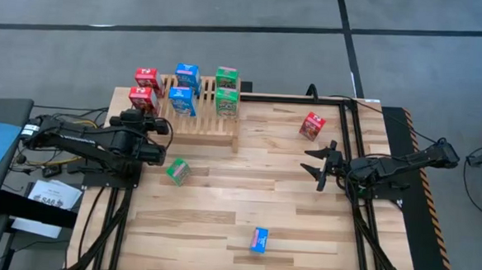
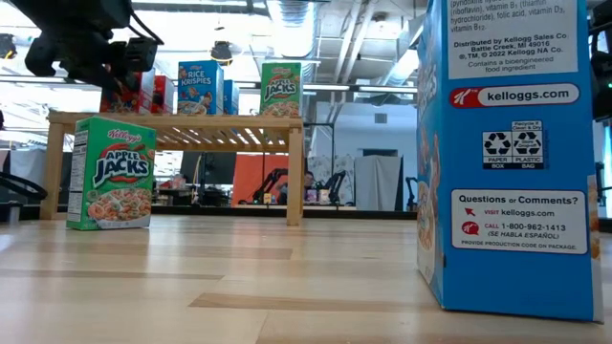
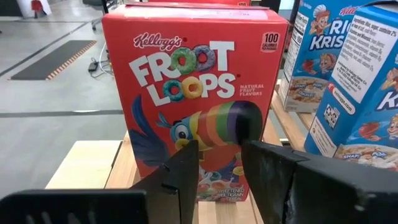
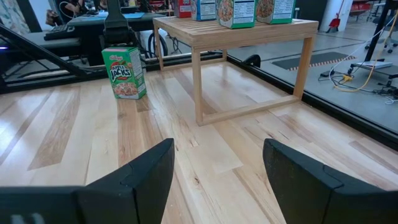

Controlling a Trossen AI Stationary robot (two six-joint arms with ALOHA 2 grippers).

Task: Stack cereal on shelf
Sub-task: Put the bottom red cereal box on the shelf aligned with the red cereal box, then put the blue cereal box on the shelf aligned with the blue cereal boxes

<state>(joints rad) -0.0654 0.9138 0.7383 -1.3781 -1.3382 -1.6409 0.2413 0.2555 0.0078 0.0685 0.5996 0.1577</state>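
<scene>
Blue cereal box closest, left gripper partly closed (facing red box), right gripper spread

The shelf stands at the far left part of the tabletop, with six cereal boxes on it. Three more boxes lie apart on the tabletop: one just before the shelf, one to its right, one near the front edge.
</scene>
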